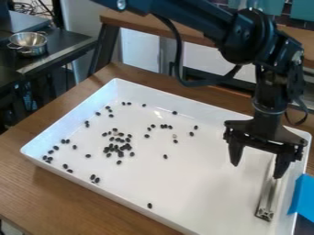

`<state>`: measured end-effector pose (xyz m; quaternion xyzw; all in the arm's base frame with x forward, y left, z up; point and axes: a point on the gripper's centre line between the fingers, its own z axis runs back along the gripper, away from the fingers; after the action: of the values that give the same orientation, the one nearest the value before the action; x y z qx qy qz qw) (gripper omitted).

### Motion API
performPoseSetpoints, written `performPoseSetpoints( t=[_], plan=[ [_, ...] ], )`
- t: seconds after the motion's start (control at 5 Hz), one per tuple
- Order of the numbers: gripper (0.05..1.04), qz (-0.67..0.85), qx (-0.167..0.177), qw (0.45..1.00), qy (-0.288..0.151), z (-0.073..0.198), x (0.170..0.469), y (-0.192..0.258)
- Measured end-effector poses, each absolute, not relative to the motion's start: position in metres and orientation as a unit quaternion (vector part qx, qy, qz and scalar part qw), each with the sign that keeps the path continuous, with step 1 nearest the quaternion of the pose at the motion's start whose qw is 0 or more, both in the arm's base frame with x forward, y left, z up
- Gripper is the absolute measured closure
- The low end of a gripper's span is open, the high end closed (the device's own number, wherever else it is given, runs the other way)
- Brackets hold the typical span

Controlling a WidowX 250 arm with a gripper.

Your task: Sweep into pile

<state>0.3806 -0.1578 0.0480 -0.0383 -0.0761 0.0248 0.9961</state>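
Note:
My gripper [257, 170] hangs over the right part of a white tray [215, 183], its two fingers spread apart, so it is open. Small black beans lie scattered over the tray's left and middle, densest in a loose cluster [119, 148] left of centre. One bean [149, 205] lies alone near the front wall, and several are along the left end. A narrow metallic tool [267, 197] lies at the tray's right side, just below the gripper; its upper end is partly hidden behind the right finger. I cannot tell whether the gripper touches it.
The tray has raised walls and rests on a wooden table [36, 186]. Against its right edge is a blue object [303, 196]. A metal bowl [28, 42] stands on a dark counter at the upper left. A black cable loops beside the arm.

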Motion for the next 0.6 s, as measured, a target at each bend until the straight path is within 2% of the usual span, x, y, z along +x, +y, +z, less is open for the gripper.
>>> performPoseSetpoints(
  t=[0.2, 0.6],
  plan=[
    [0.083, 0.032, -0.053, 0.996, -0.071, 0.045, 0.38, -0.162],
    [0.084, 0.033, -0.046, 0.996, -0.064, 0.03, 0.372, -0.181]
  ],
)
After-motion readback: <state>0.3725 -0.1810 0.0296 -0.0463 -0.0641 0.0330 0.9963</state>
